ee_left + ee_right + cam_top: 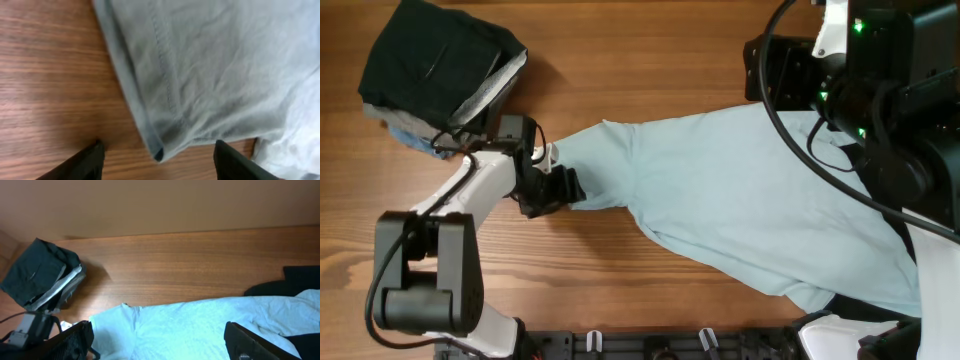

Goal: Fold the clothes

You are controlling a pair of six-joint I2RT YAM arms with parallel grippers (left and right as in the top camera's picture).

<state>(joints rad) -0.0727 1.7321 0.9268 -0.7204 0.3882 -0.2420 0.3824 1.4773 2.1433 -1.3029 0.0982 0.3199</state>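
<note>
Folded stack (435, 75) sits far-left on table (650, 290). Blue T-shirt (750, 200) spread mid-table, unfolded, all folds left. Left gripper (555, 187) open at sleeve hem, holds nothing. Right gripper (160, 342) wide open, empty.

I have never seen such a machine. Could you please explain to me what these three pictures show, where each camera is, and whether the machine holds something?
You see two robot arms at a wooden table. One picture is taken from above; the other two come from small cameras on each arm's wrist. A pale blue T-shirt lies spread on the table, and a stack of folded clothes, dark on top, sits in the far left corner. The left gripper is open around a corner of the shirt's sleeve hem, without pinching it. The right gripper is also open, above the shirt, holding nothing. In the wrist pictures, the dark shapes at the bottom are the gripper's own fingers.
</note>
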